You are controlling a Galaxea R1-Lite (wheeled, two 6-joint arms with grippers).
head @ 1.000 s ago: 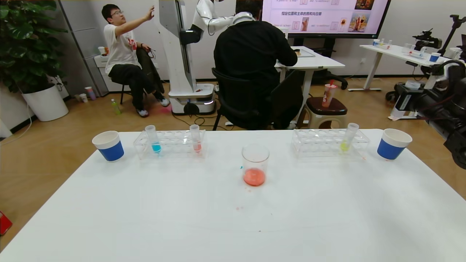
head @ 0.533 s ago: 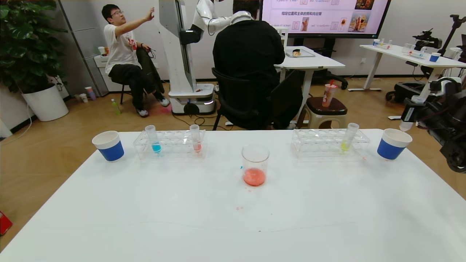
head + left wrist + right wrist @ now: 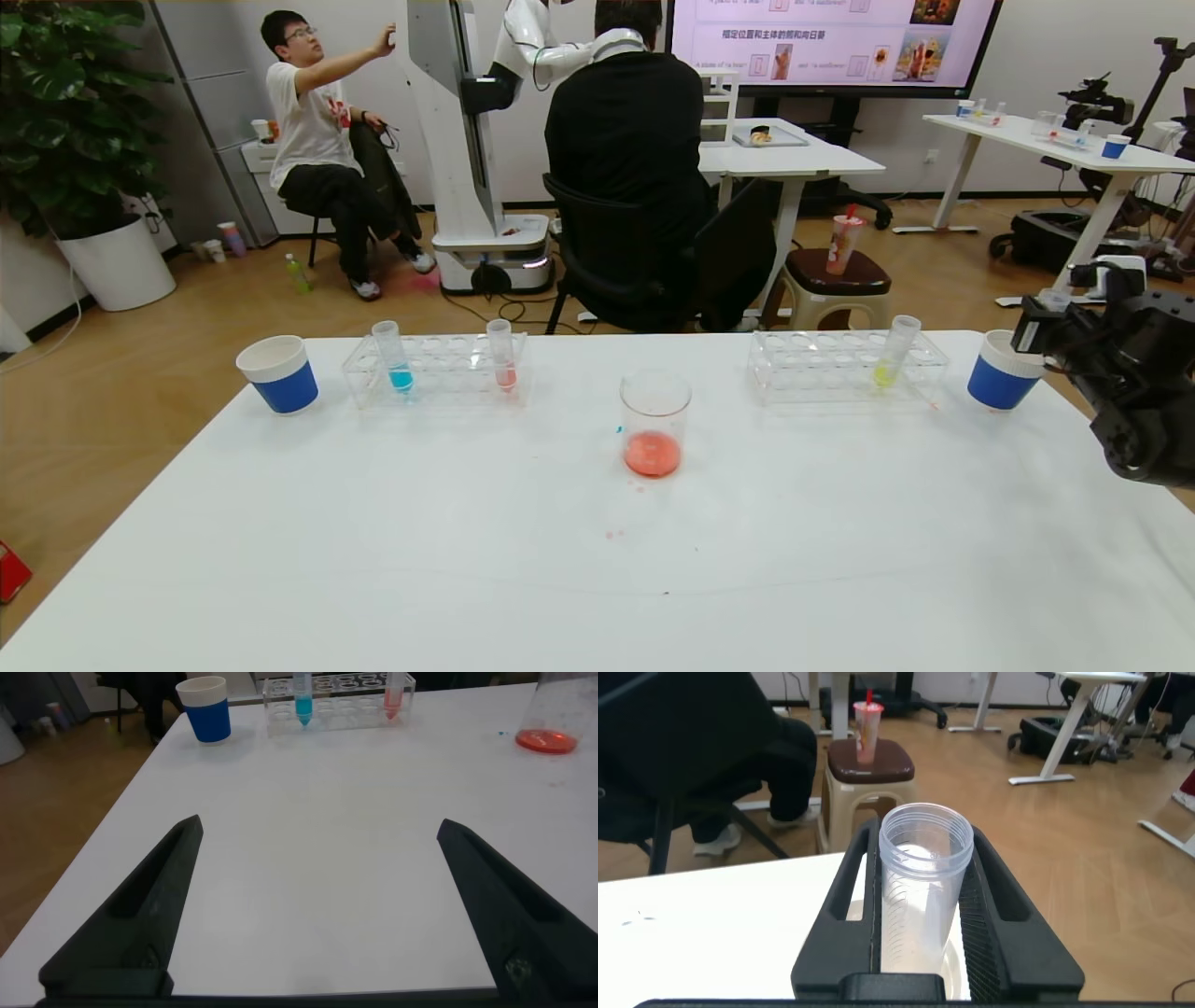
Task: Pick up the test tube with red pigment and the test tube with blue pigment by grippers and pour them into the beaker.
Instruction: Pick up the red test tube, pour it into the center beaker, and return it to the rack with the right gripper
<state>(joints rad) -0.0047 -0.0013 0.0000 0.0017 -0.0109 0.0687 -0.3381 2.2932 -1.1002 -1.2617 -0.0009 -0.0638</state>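
head view first: the short clear glass beaker [image 3: 655,422] stands mid-table with orange-red liquid pooled in its bottom. off to its left, the clear plastic rack [image 3: 435,371] holds the slim clear test tube with cyan-blue pigment [image 3: 393,357], upright, mouth up, at the rack end farther from the beaker. over on the beaker's right, the black right gripper [image 3: 1046,327] hangs just above the blue-and-white paper cup [image 3: 1001,371], clamped on a clear empty test tube [image 3: 1053,301] whose mouth points up, its long axis close to vertical.

left wrist view: the left gripper [image 3: 318,905] has its two dark fingers [image 3: 140,919] spread wide with nothing between them, above bare white table [image 3: 318,840]. the blue tube stands well apart from it, upright in the rack, the beaker beyond to one side.

right wrist view: the jaws pinch the empty tube by its sides, rimmed mouth towards the camera, no liquid visible inside, paper cup directly beneath.
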